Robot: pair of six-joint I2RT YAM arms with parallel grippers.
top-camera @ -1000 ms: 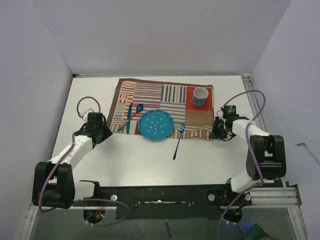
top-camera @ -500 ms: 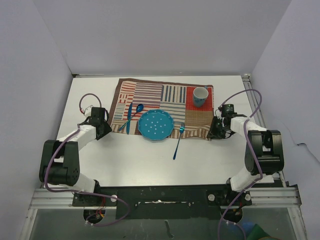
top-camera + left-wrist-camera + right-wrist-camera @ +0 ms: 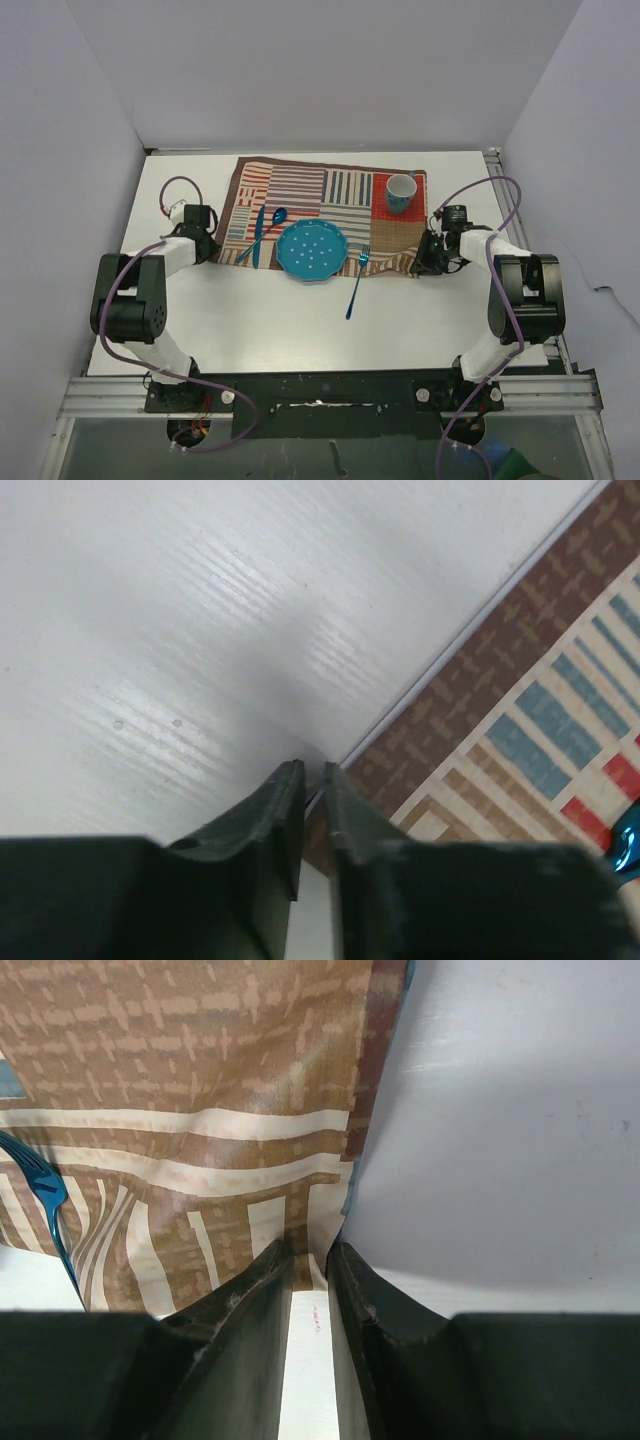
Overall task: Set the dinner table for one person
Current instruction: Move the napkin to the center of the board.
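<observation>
The dinner table [image 3: 300,330] is a white top carrying a striped cloth mat [image 3: 345,190]. A teal plate [image 3: 313,250] lies on the mat's near edge, a blue knife [image 3: 257,240] and spoon [image 3: 270,225] to its left, and a blue fork [image 3: 357,280] to its right, half off the mat. A blue cup [image 3: 400,192] stands at the mat's far right. My left gripper [image 3: 213,248] is shut on the mat's near left corner [image 3: 330,810]. My right gripper [image 3: 425,262] is slightly open at the near right corner [image 3: 325,1235], which shows between the fingers.
Grey walls close in the table on three sides. An aluminium rail [image 3: 497,170] runs along the right edge. Both arm bases sit on the black bar [image 3: 320,385] at the near edge. The fork's tines [image 3: 40,1185] lie close to the left of my right fingers.
My left arm has folded in and swung up to the mat's near left corner, and its jaws have closed there. The right gripper has crept slightly to the left at the mat's near right corner.
</observation>
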